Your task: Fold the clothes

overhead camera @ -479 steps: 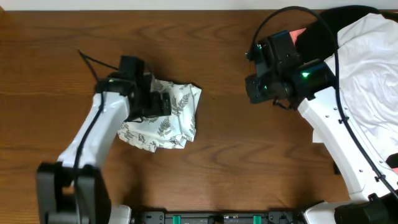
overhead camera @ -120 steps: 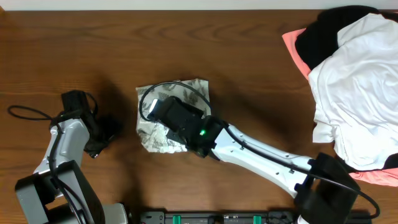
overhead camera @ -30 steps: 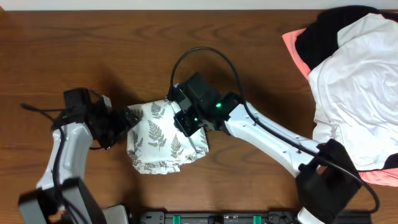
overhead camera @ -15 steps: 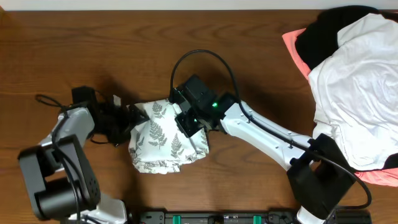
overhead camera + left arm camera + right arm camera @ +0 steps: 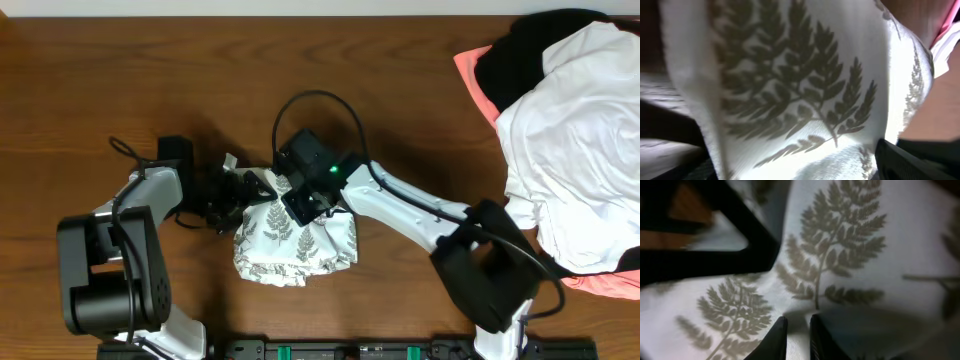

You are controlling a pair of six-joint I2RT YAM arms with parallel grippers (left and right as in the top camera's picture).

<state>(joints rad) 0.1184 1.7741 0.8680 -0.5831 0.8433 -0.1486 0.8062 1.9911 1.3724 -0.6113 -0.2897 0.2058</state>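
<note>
Fern-print garment (image 5: pixel 300 245) sits bunched at the middle of the bench (image 5: pixel 420 110), right pincer (image 5: pixel 797 330) pinched nearly shut on a fold, left pincer (image 5: pixel 232 190) wide open at its left edge, so I'd clamp that edge, then stretch it flat.

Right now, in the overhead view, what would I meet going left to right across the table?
left gripper → fern-print garment → plain white garment, lying on the heap at the right edge.
</note>
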